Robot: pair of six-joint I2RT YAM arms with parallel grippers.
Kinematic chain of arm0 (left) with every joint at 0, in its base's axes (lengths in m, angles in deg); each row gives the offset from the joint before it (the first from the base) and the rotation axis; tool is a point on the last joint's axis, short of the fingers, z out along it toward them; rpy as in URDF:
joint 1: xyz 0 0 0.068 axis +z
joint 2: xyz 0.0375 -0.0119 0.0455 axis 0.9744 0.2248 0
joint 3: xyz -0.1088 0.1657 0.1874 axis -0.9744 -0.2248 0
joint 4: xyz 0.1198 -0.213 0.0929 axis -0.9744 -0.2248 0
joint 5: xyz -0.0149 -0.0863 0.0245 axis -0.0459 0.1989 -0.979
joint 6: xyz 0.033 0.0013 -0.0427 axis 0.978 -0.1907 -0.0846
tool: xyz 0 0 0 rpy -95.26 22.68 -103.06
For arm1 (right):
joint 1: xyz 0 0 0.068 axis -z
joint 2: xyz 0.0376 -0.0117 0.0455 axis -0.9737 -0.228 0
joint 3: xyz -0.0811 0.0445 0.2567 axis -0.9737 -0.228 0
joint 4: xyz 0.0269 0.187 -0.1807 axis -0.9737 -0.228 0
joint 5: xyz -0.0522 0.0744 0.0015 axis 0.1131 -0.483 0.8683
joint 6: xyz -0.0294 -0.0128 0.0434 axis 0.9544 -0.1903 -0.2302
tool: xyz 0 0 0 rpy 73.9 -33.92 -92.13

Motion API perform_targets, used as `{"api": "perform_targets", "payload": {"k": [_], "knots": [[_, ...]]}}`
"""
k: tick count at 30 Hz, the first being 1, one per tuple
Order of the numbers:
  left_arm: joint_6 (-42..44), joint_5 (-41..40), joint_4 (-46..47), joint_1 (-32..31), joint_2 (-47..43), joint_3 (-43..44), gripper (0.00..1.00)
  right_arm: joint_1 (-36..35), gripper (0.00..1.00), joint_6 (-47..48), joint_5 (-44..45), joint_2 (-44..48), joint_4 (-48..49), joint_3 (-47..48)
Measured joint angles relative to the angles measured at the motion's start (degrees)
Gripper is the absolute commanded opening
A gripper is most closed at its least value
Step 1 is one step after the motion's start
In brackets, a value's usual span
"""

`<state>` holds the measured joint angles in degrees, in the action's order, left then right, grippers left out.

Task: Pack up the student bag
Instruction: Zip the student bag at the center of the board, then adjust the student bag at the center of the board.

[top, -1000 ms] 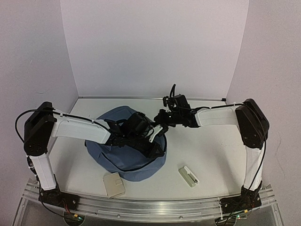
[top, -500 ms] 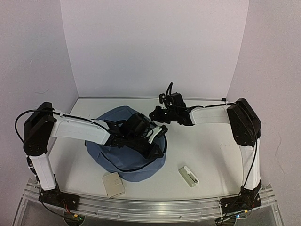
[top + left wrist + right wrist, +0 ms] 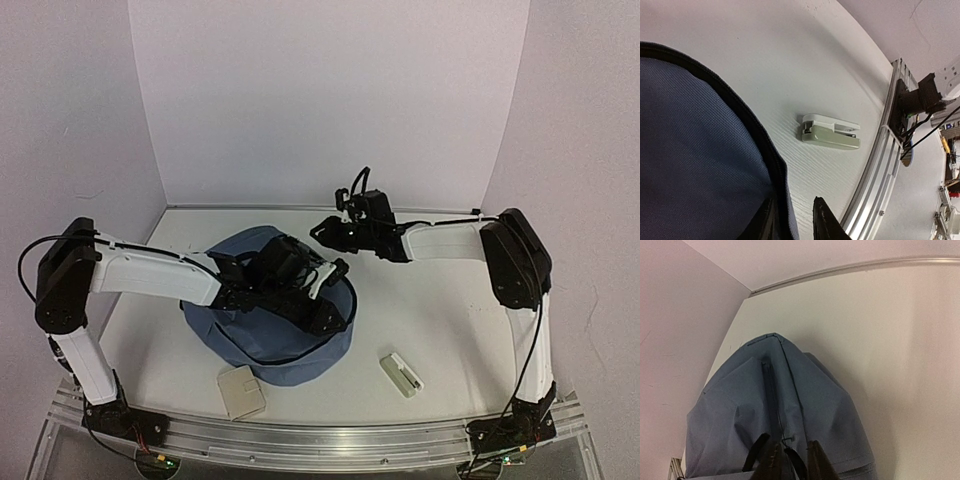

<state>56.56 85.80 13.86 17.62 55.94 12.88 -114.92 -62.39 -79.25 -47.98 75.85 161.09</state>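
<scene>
Bag [image 3: 265, 365]: soft, light, limp fabric; likely best gripped at firmer piped rim [image 3: 755, 135], centre-left. Left gripper [image 3: 794, 210], right gripper [image 3: 788, 450]: jaws parted, released.

A white table [image 3: 450, 310] stands inside a plain three-sided booth, where the pale lavender-white back wall [image 3: 330, 100] meets the left wall [image 3: 60, 120] and the right wall [image 3: 590, 110] in sharp corners at upper left and upper right of the frame; an aluminium rail [image 3: 330, 440] lines the table's near edge at the bottom, under soft, even light
</scene>
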Motion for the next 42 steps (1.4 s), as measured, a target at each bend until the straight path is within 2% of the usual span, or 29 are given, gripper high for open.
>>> {"api": "perform_targets", "payload": {"k": [2, 3, 5, 9, 13, 16, 21, 26, 29, 33, 34, 38, 42], "knots": [[-1.2, 0.3, -0.3, 0.6, -1.7, -0.6, 0.67, 0.2, 0.57, 0.3, -0.5, 0.4, 0.6, 0.3], [-1.5, 0.3, -0.6, 1.0, -2.6, -0.8, 0.7, 0.3, 0.62, 0.4, -0.5, 0.7, 0.7, 0.4], [-2.1, 0.1, -2.0, 2.1, -4.8, -0.9, 0.75, 0.6, 0.73, 0.4, -0.5, 1.8, 0.7, 0.3], [-2.9, -1.3, -6.5, 5.6, -9.8, -0.5, 0.8, 1.3, 0.87, 0.5, 0.4, 7.0, 0.2, -0.9], [-3.3, -3.8, -12.3, 11.0, -14.0, -0.3, 0.91, 2.4, 0.95, 0.8, 2.6, 15.4, -1.4, -4.4], [-3.8, -6.5, -16.6, 14.6, -16.4, -0.3, 0.94, 3.0, 0.97, 1.0, 4.4, 21.7, -2.5, -8.3], [-4.9, -8.7, -22.0, 21.3, -20.0, -1.0, 0.98, 3.4, 0.95, 0.0, 5.6, 31.5, -4.4, -17.9], [-5.1, -8.6, -25.3, 25.4, -21.7, -2.5, 0.97, 3.1, 0.89, -4.0, 2.4, 36.0, -5.7, -28.7], [-4.9, -8.0, -26.9, 26.6, -20.8, -2.8, 0.89, 1.2, 0.86, -6.6, 0.9, 36.1, -6.7, -33.8], [-3.9, -6.1, -27.3, 26.9, -18.4, -2.8, 0.65, -3.4, 0.79, -9.7, 0.2, 36.1, -7.9, -38.1], [-3.7, -5.4, -27.3, 26.9, -17.5, -2.8, 0.62, -4.5, 0.76, -10.3, 0.1, 36.0, -7.9, -38.6], [-2.5, -2.1, -27.3, 26.9, -13.4, -2.8, 0.62, -8.1, 0.65, -12.9, -0.2, 35.5, -6.8, -39.0], [-1.1, -0.8, -27.6, 26.9, -10.2, -2.1, 0.61, -9.9, 0.61, -14.8, 0.2, 33.4, -5.4, -39.0]]}}
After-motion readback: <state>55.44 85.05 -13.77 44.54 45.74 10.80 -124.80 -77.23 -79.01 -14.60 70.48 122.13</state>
